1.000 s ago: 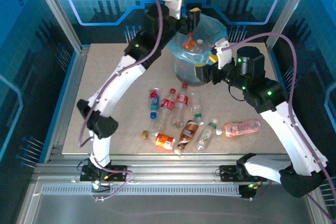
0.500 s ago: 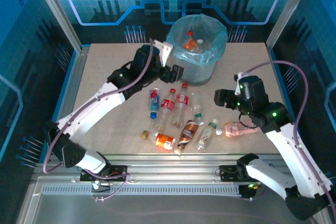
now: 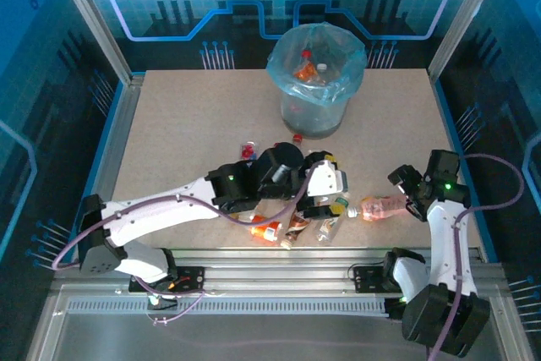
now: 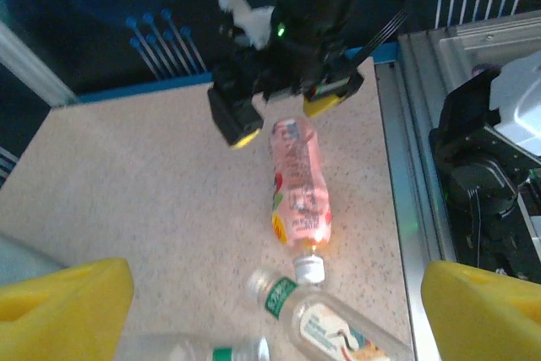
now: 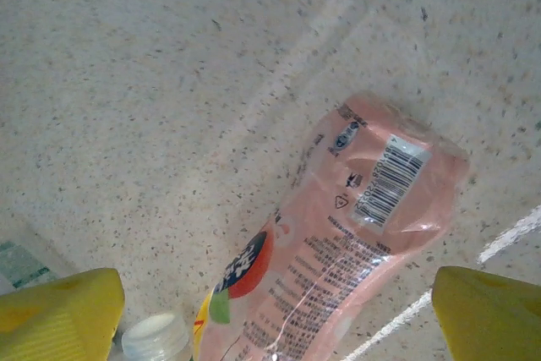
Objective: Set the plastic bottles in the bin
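The bin [image 3: 317, 95], a grey bucket with a blue bag, stands at the back and holds a few plastic bottles [image 3: 308, 68]. More bottles lie at the front: an orange-labelled one [image 3: 266, 228], a brown-labelled one [image 3: 298, 223], a green-banded one [image 3: 330, 221] [image 4: 338, 331] and a pink-labelled one [image 3: 389, 206] [image 4: 298, 188] [image 5: 338, 251]. My left gripper [image 3: 331, 188] [image 4: 270, 319] is open high over the cluster, the green-banded bottle's neck in view between its yellow fingertips [image 4: 59, 310]. My right gripper [image 3: 407, 196] [image 5: 270, 319] is open and hovers above the pink bottle.
Two red caps [image 3: 248, 151] [image 3: 297, 136] of bottles poke out behind the left arm. A metal rail [image 3: 279, 281] runs along the near edge. The table's right edge [image 4: 406, 175] lies close beside the pink bottle.
Both arms have come down from the bin to the front of the table. The left now reaches over the bottle cluster, the right sits over the pink bottle. Both grippers have opened wider.
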Tool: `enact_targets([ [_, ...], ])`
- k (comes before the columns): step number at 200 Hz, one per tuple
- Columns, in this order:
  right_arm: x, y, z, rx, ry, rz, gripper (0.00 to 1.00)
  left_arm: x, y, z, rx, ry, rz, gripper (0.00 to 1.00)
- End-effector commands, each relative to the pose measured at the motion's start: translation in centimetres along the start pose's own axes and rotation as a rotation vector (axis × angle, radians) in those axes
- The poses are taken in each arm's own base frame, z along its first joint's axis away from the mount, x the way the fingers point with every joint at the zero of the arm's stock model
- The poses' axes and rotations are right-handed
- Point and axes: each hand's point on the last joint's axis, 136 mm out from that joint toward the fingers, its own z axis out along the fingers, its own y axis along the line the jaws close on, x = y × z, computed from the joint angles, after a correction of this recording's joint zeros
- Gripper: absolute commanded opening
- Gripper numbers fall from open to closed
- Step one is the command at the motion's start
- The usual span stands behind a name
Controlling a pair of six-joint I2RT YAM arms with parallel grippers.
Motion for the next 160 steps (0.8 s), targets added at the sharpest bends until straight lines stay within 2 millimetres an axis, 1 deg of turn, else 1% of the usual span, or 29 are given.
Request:
enact_targets([
  [1,-0.8,0.9,0.7,-0.058,-0.026,0.059,0.98,-1.1,-0.7,1.9,0.04,-0.049,0.067,0.9],
  [17,-0.5,0.1,1.7,-0.024,-0.012,0.1,1.0,-0.9,-1.5,2.9,0.066,-0.04,0.077,0.9],
  [39,0.0,-1.1,2.8,0.034,0.017,0.145,1.0,-0.9,-1.9,3.7,0.083,-0.032,0.084,0.9],
  [67,-0.1,-1.0,4.0,0.04,0.03,0.151,1.0,-0.6,-1.8,4.0,0.072,-0.022,0.072,0.9],
  [88,-0.4,-0.6,5.1,0.023,0.044,0.147,1.0,-0.3,-1.7,4.0,0.064,-0.015,0.057,0.9],
  [118,0.3,-0.9,6.6,0.048,0.098,0.165,1.0,0.4,-1.7,4.0,0.059,0.0,0.044,0.9],
  [136,0.5,-1.2,7.2,0.052,0.105,0.17,0.97,0.7,-1.6,4.1,0.05,0.007,0.043,0.91],
  [160,0.7,-1.3,7.6,0.053,0.108,0.162,0.89,1.0,-1.5,4.2,0.036,0.016,0.044,0.91],
])
